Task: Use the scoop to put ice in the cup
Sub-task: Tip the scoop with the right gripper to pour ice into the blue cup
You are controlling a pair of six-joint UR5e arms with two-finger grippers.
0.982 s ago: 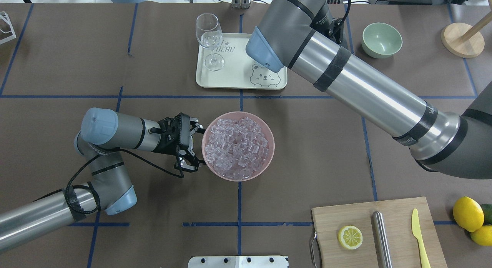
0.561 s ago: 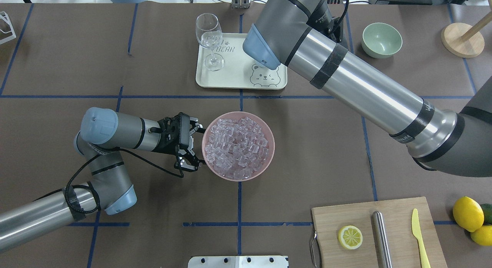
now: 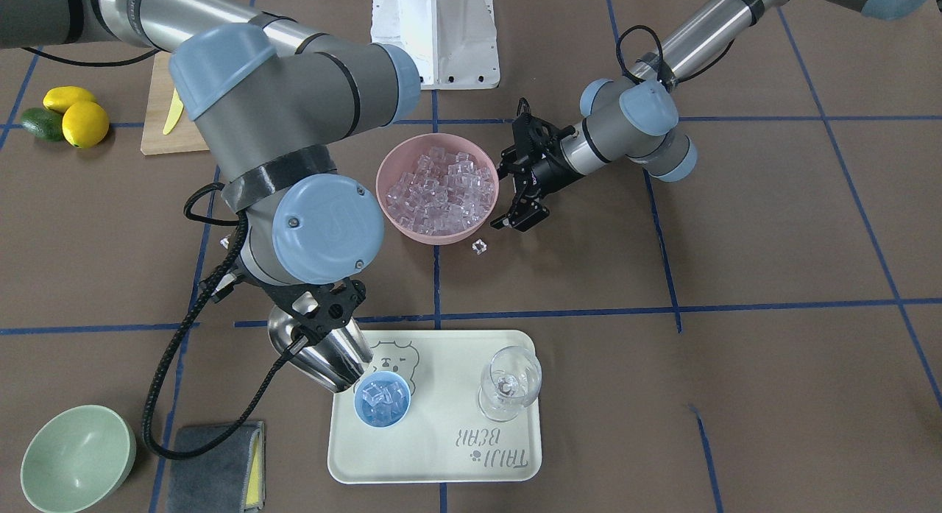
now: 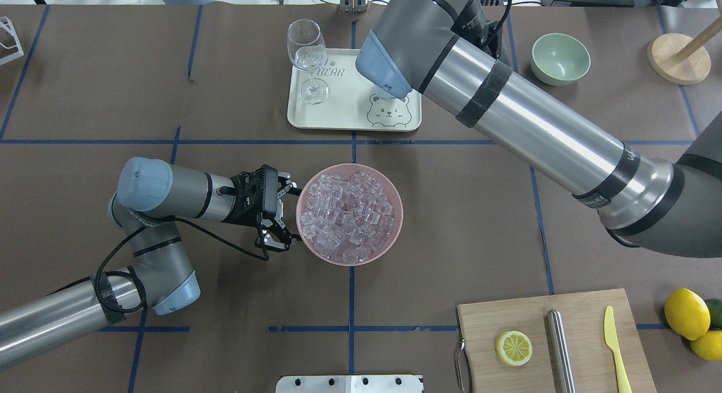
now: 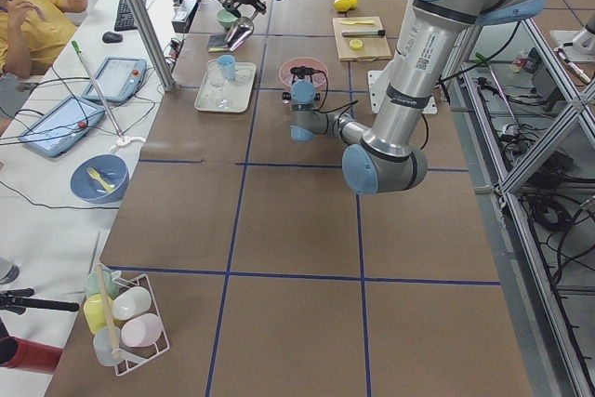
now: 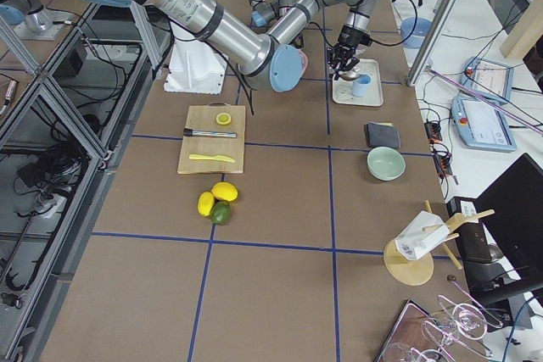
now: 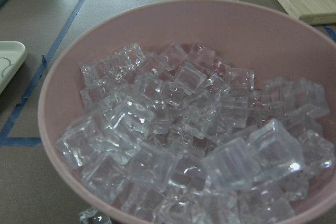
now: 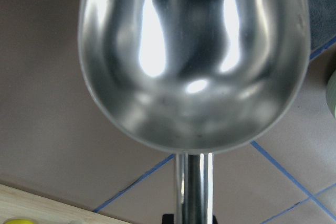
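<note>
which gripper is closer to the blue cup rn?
Right. The right gripper holds the scoop, its tip at the cup; the left gripper sits by the pink bowl, well away.

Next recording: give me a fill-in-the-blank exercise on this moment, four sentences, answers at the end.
1. The right pincer holds the shiny stainless-steel scoop tilted over the small light-blue ___.
2. In the right wrist view, the scoop's trough is ___.
3. The clear stemmed wine glass stands on the cream ___.
4. One loose clear ice cube lies on the table beside the pink ___.
Missing words: cup; empty; tray; bowl.
</note>
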